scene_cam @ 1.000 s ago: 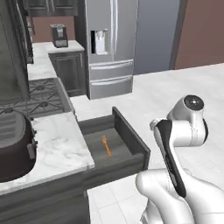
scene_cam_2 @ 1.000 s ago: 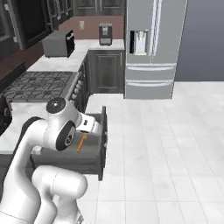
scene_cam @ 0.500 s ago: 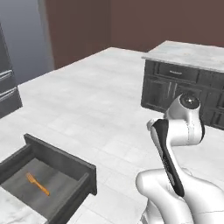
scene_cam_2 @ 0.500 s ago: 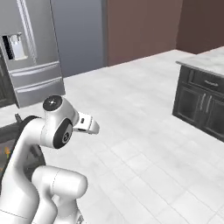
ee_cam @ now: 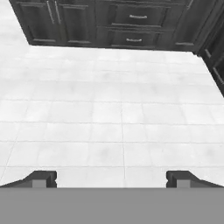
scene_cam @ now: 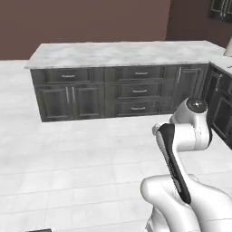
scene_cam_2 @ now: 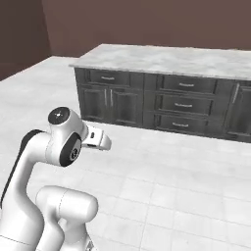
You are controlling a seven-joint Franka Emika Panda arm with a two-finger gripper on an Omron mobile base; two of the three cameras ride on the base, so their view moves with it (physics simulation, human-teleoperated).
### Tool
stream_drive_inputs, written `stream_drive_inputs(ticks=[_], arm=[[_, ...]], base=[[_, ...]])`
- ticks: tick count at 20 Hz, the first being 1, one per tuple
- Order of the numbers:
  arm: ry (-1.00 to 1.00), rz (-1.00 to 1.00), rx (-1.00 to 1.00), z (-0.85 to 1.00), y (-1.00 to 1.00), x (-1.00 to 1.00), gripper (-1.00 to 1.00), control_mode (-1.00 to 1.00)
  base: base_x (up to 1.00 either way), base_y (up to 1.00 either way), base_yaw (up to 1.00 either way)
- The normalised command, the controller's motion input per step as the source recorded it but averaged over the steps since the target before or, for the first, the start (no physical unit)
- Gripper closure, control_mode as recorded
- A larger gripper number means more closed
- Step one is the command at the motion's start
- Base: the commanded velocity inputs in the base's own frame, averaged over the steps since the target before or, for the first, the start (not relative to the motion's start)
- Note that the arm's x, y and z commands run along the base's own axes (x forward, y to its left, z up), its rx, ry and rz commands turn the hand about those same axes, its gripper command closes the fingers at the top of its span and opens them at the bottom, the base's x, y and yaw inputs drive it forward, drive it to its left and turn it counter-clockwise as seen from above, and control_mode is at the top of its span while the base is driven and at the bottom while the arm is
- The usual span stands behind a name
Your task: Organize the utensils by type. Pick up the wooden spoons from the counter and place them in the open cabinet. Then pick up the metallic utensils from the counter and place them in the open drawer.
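Note:
My gripper (ee_cam: 111, 179) is open over the pale tiled floor, its two dark fingertips (ee_cam: 41, 178) wide apart with nothing between them. In the right base view the arm is folded close to the base, and the white hand (scene_cam_2: 96, 139) points toward a long counter (scene_cam_2: 166, 59). That counter (scene_cam: 122, 52) has a white marble top over dark grey cabinets and drawers, all shut, and I see nothing lying on it. The wooden spoons, the metallic utensils, the open cabinet and the open drawer are out of view.
Pale floor tiles (scene_cam: 77, 149) stretch between me and the counter. Another run of dark cabinets (scene_cam: 222, 108) meets the counter at the right. A brown wall (scene_cam_2: 147, 22) stands behind.
The whole picture has swung round because the base turned. The open drawer with the orange-handled utensil has slid out of frame, and the long counter has come into view. The gripper stays open.

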Motion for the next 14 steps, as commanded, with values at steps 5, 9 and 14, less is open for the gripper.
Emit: stream_drive_inputs(ticks=[5,9,14], arm=[[0.00,0.00,0.00,0.00,0.00,0.00,-1.00,1.00],[0.00,0.00,0.00,0.00,0.00,0.00,-1.00,1.00],[0.00,0.00,0.00,0.00,0.00,0.00,-1.00,1.00]], base=[[0.00,0.00,-1.00],[0.00,-0.05,-1.00],[0.54,0.10,-0.76]])
